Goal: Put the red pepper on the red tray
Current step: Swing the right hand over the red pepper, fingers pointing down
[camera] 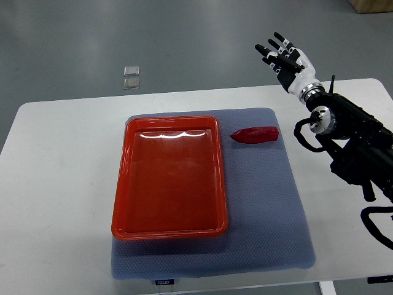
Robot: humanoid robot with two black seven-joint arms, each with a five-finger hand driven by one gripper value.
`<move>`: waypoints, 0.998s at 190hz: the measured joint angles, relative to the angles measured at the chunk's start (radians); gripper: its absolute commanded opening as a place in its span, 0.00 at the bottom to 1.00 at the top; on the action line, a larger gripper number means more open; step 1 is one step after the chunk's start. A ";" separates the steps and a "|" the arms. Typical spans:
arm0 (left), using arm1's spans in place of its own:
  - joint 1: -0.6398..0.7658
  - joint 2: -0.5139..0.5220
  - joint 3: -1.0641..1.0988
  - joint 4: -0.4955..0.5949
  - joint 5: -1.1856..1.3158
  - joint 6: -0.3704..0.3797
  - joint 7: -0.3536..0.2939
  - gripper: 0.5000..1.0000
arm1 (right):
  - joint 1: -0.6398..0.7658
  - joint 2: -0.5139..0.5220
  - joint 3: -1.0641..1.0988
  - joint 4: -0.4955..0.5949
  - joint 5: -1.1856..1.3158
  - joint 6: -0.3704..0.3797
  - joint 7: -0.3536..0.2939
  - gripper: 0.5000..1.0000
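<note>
A red pepper (255,134) lies on the blue-grey mat (264,203), just right of the red tray's upper right corner. The red tray (120,196) sits on the mat's left half with nothing in it. My right hand (284,57) is raised beyond the table's far edge, up and to the right of the pepper, with its fingers spread and nothing in it. Its black arm comes in from the right edge. My left arm does not show.
The white table (61,184) carries the mat. Two small clear squares (131,76) lie on the grey floor beyond the table's far edge. A cardboard box corner (373,5) shows at the top right.
</note>
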 measured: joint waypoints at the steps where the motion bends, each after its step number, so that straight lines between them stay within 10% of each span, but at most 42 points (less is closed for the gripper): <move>1: 0.000 0.000 0.000 0.000 0.000 0.000 0.000 1.00 | 0.000 0.000 0.000 0.000 0.000 0.000 0.000 0.85; 123: 0.000 0.000 0.000 0.000 0.000 0.000 0.000 1.00 | 0.294 -0.053 -0.723 -0.001 -0.218 -0.043 -0.008 0.85; 190: 0.000 0.000 0.000 0.000 0.000 0.000 0.000 1.00 | 0.411 -0.091 -1.050 0.014 -0.461 0.107 -0.012 0.85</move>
